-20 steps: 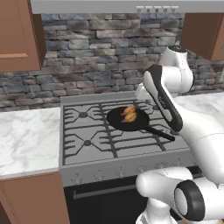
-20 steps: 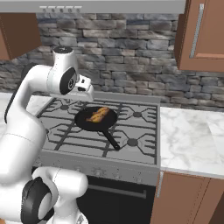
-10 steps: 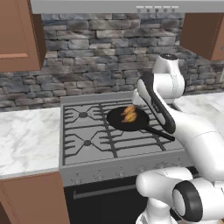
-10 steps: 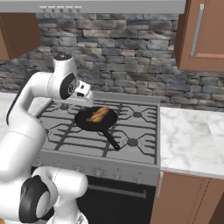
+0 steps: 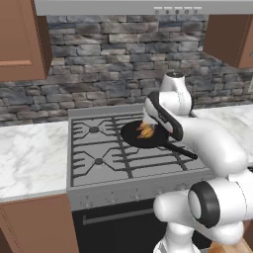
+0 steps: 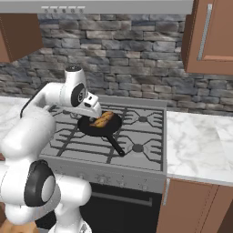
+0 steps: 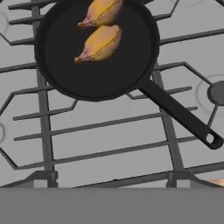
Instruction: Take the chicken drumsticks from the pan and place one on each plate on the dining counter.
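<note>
Nothing stands over the pan (image 7: 98, 52) or its drumsticks (image 7: 99, 43).

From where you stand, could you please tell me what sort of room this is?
A home kitchen, most likely: a steel gas stove holding a round black frying pan, white marble worktops and brown wooden cabinets.

The arm (image 5: 212, 143) is glossy white, built of thick rounded segments that swell at each joint. Dark grey to black rings mark the joints: a broad black disc (image 5: 203, 207) with a grey centre sits on the big low joint, and a dark band (image 5: 165, 116) runs along the upper link. A small round grey cap (image 6: 78, 93) shows on the wrist segment. The base below is white and bulbous
</note>
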